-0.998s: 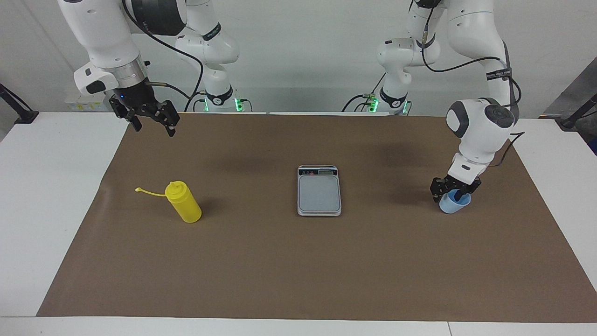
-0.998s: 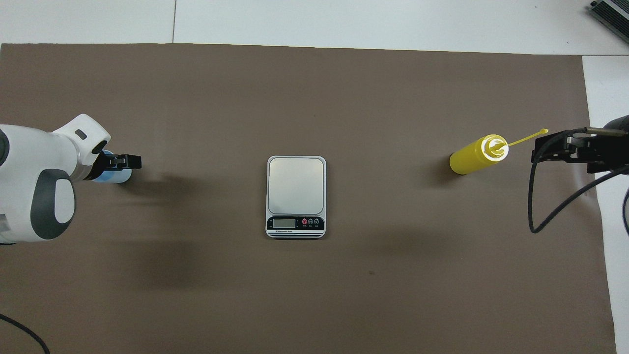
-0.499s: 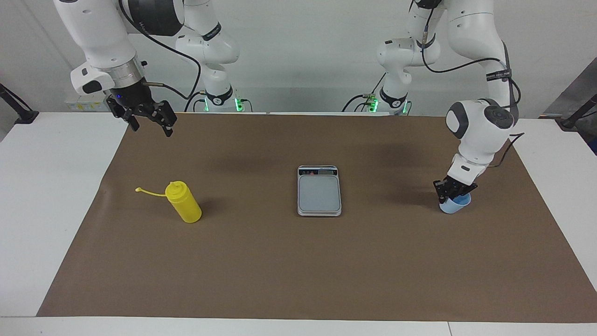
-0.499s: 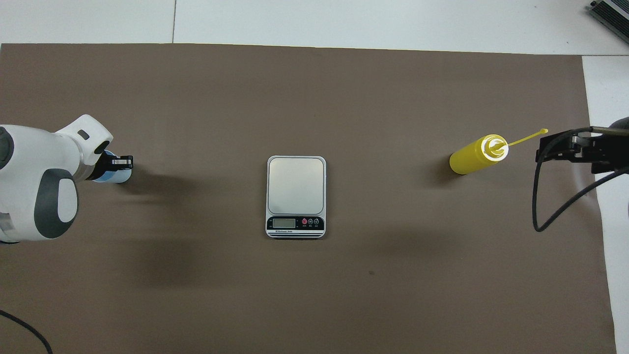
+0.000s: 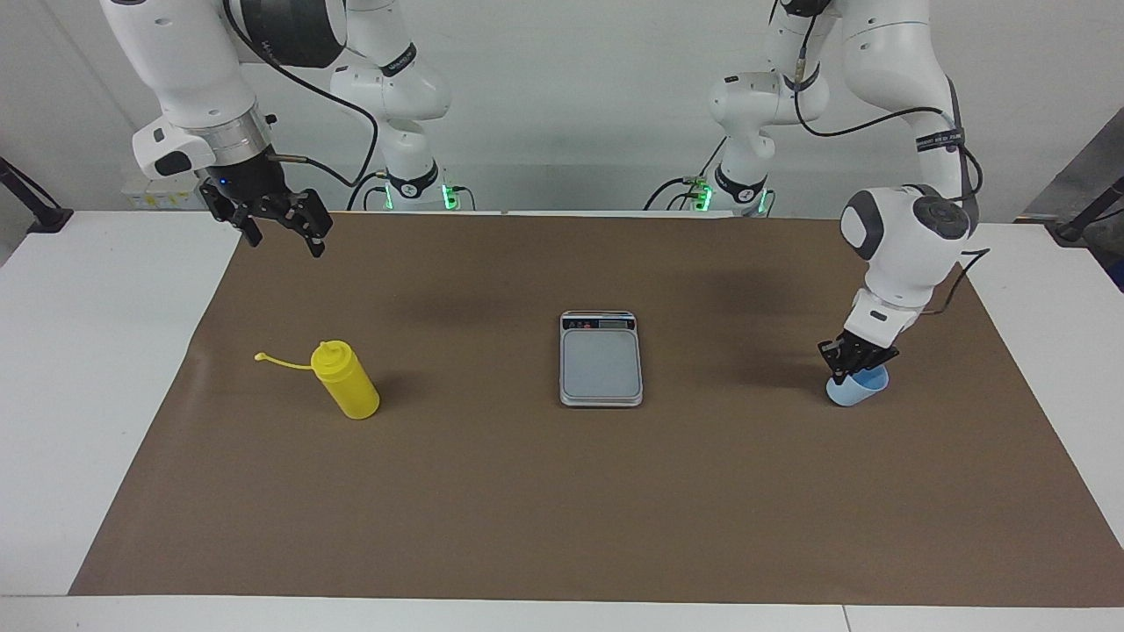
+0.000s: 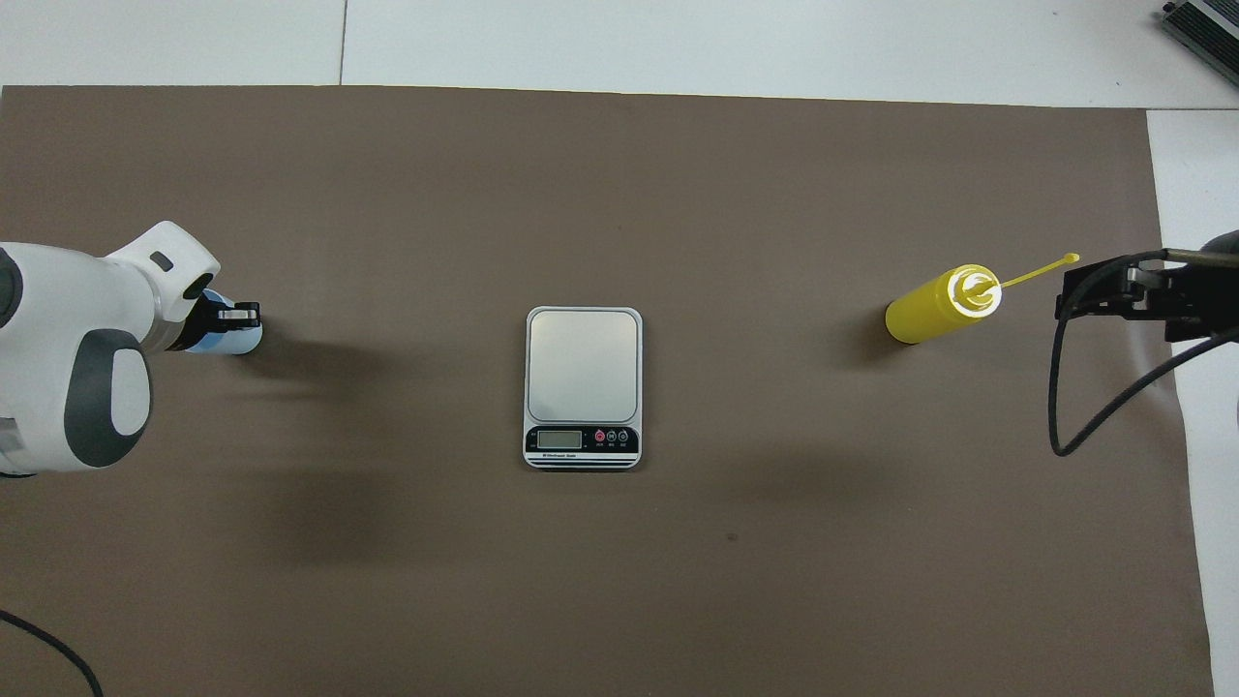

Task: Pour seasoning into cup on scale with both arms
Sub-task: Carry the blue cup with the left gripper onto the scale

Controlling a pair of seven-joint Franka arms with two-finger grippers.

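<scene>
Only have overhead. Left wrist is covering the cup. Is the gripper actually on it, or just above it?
Observer: On it. In the facing view the left gripper is down at the cup, fingers shut on its rim. The cup looks to rest on the mat, slightly tilted.
Operator: Right gripper looks level with the bottle here. Close to grabbing?
Observer: No. The right gripper hangs open, high over the right arm's end of the mat. The seasoning bottle stands untouched well below it.
</scene>
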